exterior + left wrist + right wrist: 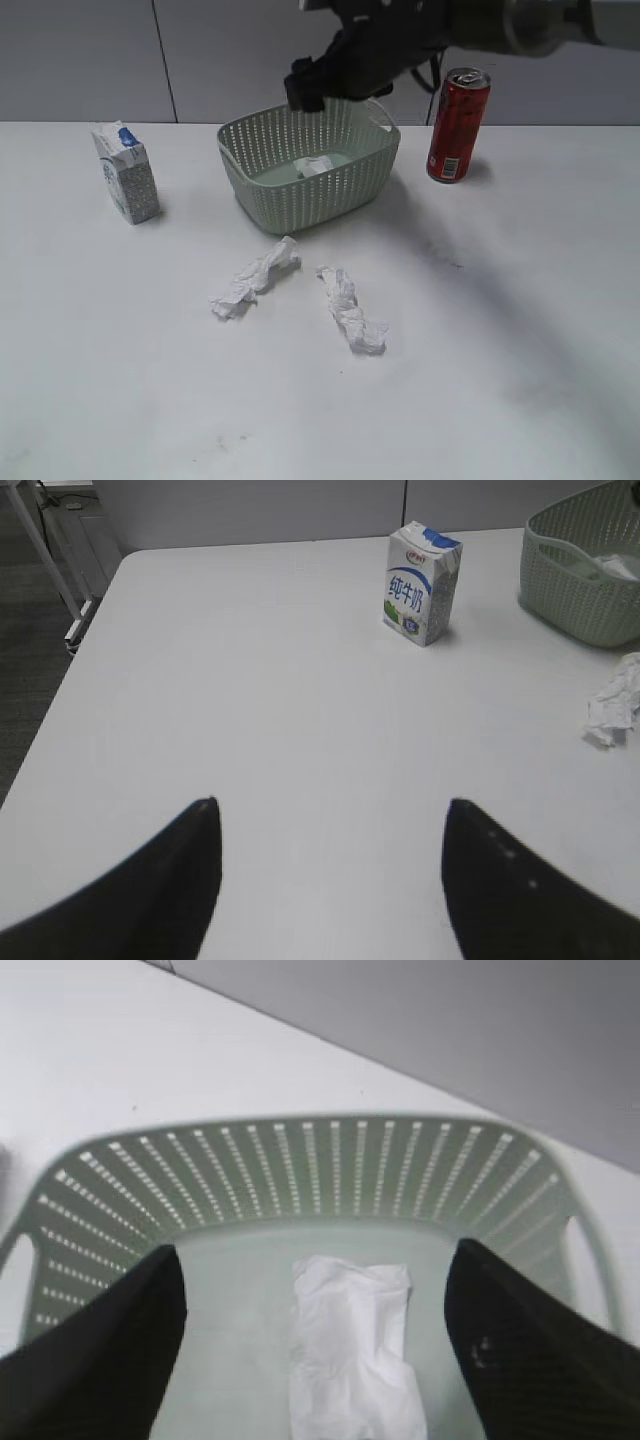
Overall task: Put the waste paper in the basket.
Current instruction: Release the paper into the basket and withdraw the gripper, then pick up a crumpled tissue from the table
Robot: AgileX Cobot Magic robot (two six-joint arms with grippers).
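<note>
A pale green perforated basket [300, 195] stands at the back middle of the table. One crumpled white paper [318, 165] lies on its floor, also in the right wrist view [350, 1345]. Two more crumpled papers lie on the table in front of it, one on the left [255, 278] and one on the right [352, 310]. My right gripper [315, 1260] is open and empty, above the basket [300, 1175] over its far rim [305, 85]. My left gripper [330, 810] is open and empty over bare table at the far left, out of the exterior view.
A milk carton [126, 172] stands at the back left, also in the left wrist view [420, 582]. A red soda can [457, 125] stands right of the basket. The left wrist view shows the table's left edge [95, 610] and the basket's side [585, 570].
</note>
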